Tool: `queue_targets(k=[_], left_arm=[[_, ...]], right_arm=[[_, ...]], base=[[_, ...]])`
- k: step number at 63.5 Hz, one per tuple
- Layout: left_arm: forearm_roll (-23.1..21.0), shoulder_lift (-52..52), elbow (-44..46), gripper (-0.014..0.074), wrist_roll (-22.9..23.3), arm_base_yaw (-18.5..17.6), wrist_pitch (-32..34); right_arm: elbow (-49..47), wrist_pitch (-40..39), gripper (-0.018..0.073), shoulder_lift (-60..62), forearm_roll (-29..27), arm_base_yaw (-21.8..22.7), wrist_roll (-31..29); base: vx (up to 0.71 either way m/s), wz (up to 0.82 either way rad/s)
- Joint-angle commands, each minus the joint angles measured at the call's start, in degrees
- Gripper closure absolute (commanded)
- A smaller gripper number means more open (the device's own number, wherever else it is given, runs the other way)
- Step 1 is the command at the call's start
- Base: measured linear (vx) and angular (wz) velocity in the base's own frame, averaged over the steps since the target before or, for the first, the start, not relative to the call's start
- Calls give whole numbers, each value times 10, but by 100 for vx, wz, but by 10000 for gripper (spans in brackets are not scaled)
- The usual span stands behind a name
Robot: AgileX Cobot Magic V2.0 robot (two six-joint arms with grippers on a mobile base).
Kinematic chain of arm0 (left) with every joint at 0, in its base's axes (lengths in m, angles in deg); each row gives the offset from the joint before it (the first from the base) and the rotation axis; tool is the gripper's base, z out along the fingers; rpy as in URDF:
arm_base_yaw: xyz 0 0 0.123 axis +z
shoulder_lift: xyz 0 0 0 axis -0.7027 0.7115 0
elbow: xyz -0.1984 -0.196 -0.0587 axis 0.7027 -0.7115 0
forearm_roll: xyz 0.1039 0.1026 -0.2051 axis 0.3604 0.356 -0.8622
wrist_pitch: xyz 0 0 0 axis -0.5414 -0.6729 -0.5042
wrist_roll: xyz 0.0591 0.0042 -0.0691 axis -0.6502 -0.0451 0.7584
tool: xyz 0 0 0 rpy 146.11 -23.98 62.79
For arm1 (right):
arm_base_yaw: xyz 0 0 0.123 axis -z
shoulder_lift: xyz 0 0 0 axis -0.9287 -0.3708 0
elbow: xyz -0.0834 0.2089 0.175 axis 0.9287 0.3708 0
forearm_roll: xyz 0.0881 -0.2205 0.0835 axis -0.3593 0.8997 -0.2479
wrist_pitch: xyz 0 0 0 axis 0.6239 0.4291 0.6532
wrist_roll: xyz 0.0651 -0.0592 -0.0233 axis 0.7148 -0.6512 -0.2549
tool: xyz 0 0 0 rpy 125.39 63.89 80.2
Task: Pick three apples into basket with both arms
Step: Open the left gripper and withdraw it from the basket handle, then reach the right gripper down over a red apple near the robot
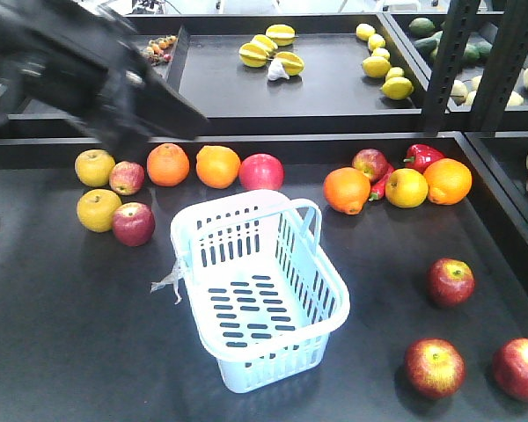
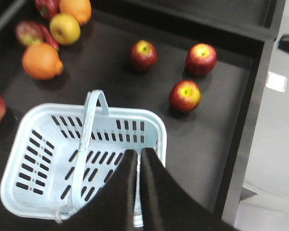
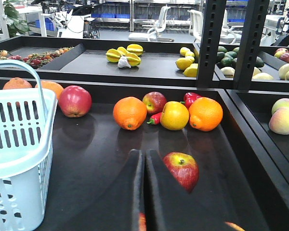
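Observation:
Three red apples lie on the black table right of the basket: one (image 1: 450, 281) farther back and two (image 1: 434, 367) (image 1: 520, 368) near the front edge. The pale blue basket (image 1: 231, 208) stands empty in the middle. My left arm (image 1: 97, 66) shows blurred at the upper left. In the left wrist view my left gripper (image 2: 137, 153) is shut and empty above the basket's (image 2: 130, 114) near corner, the apples (image 2: 185, 95) beyond it. My right gripper (image 3: 144, 153) is shut and empty, low over the table, just left of one apple (image 3: 181, 169).
Oranges (image 1: 168, 163), yellow fruits (image 1: 95, 167) and other red apples (image 1: 133, 223) line the table's back edge, with a red pepper (image 1: 421, 156) at the right. A raised black rim and shelf posts (image 1: 449, 61) stand behind. A clear plastic scrap (image 1: 169, 283) hangs off the basket.

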Motion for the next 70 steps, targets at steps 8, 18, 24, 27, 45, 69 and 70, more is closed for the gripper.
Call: queue_targets(k=[8,18,24,27,45,69,70], left_arm=[[-38,-131,-129,605,-8,-2,29],[-39,-230,-303,605,-14,-2,98],[-39,-285,-399,605,-14,-2,153],[-40,-311,-444,605,-14,-2,186],[-73,-458,-639,604,-14,-2,314],[-91,-507,-788,604,-9,-2,348],[-93,-507,-788,604,-9,-2,352]], right_arm=[[7,-40,561,6,6,5,-4],[7,-40,561,6,6,5,-4],[7,-40,561,6,6,5,-4],[7,-40,561,6,6,5,-4],[7,-40,561,6,6,5,-4],[7,-46,561,6,6,5,-1],[7,-48,561,6,5,5,1]], base=[[0,0],[0,0],[0,0],[0,0],[0,0],[0,0],[0,0]])
